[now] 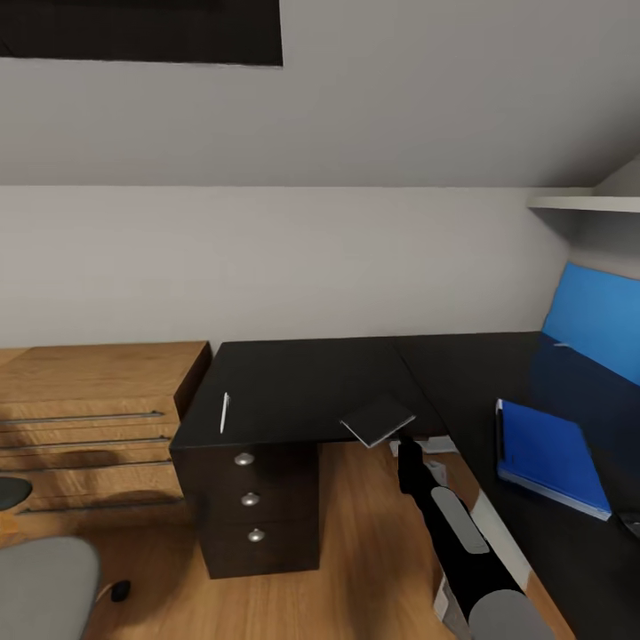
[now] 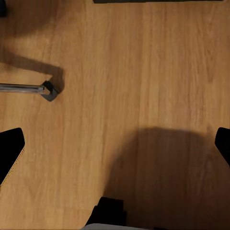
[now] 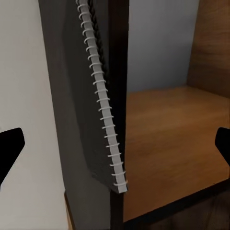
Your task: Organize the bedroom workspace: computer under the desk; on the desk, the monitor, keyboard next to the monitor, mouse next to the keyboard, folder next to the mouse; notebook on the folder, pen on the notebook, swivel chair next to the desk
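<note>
From the head camera, the black L-shaped desk (image 1: 302,382) fills the middle, with a three-drawer pedestal under its near corner at about 7 o'clock from the desktop's centre. A slim white pen (image 1: 224,412) lies on the desktop near its 9 o'clock edge. A dark grey spiral-bound notebook (image 1: 379,420) sits tilted at the desk's front edge, partly over it, just beyond the tip of the right gripper (image 1: 404,442), whose black and grey arm reaches up from 5 o'clock. In the right wrist view the notebook (image 3: 98,110) and its white wire spiral lie against the desk edge, and the fingertips (image 3: 10,143) stand wide apart, clear of it. A blue flat folder (image 1: 549,455) lies on the desk's wing at 3 o'clock, with a blue panel at the wall behind it. The left gripper (image 2: 115,153) hangs over the wooden floor (image 2: 143,72), fingers spread
</note>
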### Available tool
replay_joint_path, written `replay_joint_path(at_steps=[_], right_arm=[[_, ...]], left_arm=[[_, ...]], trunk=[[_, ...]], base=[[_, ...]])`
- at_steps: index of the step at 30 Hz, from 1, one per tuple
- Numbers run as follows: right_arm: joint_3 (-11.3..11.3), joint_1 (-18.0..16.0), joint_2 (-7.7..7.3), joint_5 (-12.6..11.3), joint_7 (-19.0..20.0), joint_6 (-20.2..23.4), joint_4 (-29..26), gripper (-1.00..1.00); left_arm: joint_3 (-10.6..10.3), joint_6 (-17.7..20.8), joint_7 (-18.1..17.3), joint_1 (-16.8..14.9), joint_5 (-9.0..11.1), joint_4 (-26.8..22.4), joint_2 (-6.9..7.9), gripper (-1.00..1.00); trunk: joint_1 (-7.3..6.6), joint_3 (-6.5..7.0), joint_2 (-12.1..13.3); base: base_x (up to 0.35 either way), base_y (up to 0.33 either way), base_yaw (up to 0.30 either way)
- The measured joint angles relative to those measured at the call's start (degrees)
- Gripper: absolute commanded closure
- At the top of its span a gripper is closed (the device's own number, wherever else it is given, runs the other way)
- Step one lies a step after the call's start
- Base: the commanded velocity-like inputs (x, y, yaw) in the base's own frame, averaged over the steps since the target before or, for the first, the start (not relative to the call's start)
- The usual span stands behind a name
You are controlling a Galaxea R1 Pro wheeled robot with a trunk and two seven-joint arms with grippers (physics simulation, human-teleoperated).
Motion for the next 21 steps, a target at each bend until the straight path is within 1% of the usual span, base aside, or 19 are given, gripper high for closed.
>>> replay_joint_path(at_steps=[5,7,10,21], right_arm=[[-0.1,0.0,0.04,-0.1,0.0,0.0,0.0,-1.00],[-0.1,0.0,0.11,-0.1,0.1,0.0,0.0,-1.00],[0.0,0.0,0.31,-0.2,0.2,-0.1,0.0,-1.00],[-0.1,0.0,0.10,-0.1,0.1,0.0,0.0,-1.00]], left_arm=[[0.0,0.0,0.1,0.0,0.1,0.0,0.00,-1.00],[0.1,0.0,0.1,0.0,0.1,0.0,0.00,-1.00],[0.1,0.0,0.1,0.0,0.1,0.0,0.00,-1.00],[0.1,0.0,0.1,0.0,0.1,-0.2,-0.07,-1.00]], trunk=[[0.00,0.00,0.0],[0.01,0.00,0.0],[0.03,0.00,0.0],[0.03,0.00,0.0]], base=[[0.285,0.148,0.000],[0.162,0.108,0.000],[0.053,0.035,0.000],[0.010,0.006,0.000]])
